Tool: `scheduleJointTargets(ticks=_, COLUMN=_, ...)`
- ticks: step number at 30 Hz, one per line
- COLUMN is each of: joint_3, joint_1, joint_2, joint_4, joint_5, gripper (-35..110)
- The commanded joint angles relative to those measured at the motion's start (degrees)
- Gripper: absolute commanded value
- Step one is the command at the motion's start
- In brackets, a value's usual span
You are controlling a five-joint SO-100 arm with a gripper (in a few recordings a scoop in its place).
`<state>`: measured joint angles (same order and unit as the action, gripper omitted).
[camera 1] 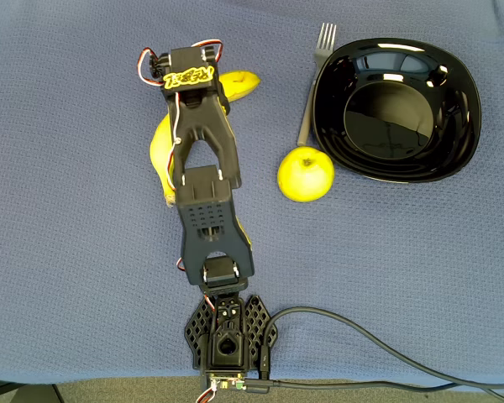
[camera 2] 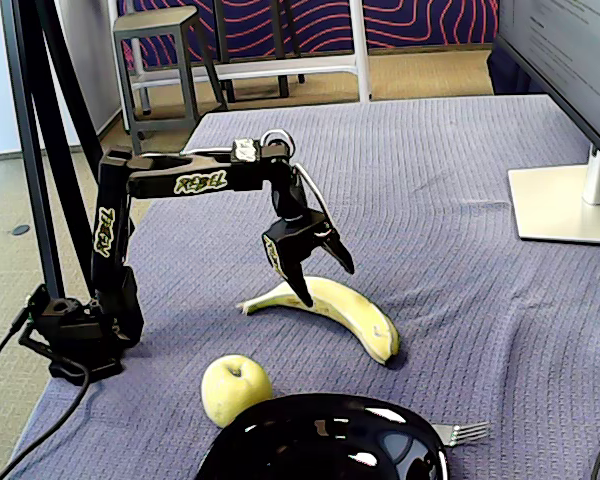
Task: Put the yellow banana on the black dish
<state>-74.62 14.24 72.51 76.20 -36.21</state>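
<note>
The yellow banana (camera 2: 325, 306) is curved, smooth and soft-skinned; grip its mid-body gently. The gripper (camera 2: 320, 280) hovers above, jaws wide.

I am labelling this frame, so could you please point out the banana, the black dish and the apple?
yellow banana (camera 2: 348, 308): fixed view, middle of its curved body.
black dish (camera 1: 460, 101): overhead view, bare right rim.
apple (camera 1: 306, 174): overhead view, centre of its top.

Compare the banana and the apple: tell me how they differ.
The long curved yellow banana is stretched out flat; the round yellow-green apple is compact. The banana lies under the arm's open hand; the apple sits beside the glossy black dish. Both rest on the blue cloth, outside the dish.
</note>
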Motion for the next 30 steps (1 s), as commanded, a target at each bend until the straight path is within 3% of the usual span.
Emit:
scheduleJointTargets(ticks=1, joint_3=4.2, joint_1=1.1, joint_2=-0.4, joint_4=0.8, joint_5=-0.7, gripper=33)
scheduleJointTargets(ticks=6, joint_3=4.7, joint_1=1.5, joint_2=-2.3, joint_4=0.6, joint_5=-4.4, gripper=33)
scheduleJointTargets(ticks=30, joint_3=9.1, joint_1=1.4, joint_2=-12.4, joint_4=-2.8, joint_5=-3.5, gripper=27)
